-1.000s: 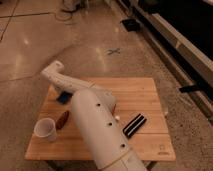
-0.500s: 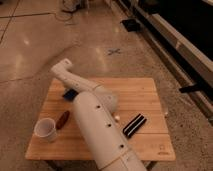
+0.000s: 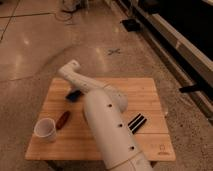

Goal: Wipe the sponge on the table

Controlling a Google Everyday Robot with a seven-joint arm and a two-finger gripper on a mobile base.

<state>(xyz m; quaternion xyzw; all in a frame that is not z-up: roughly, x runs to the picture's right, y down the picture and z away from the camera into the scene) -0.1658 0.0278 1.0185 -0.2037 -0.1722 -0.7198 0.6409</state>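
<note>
My gripper is closed tight on the sponge, low on the tabletop. Sponge looks soft, light and squashy; best pinched across its edges.

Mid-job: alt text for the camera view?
A white arm holds its dark gripper shut on a sponge at the left of the light wooden planked table; a white cup, reddish-brown oblong and black-and-white striped block lie nearer.
</note>
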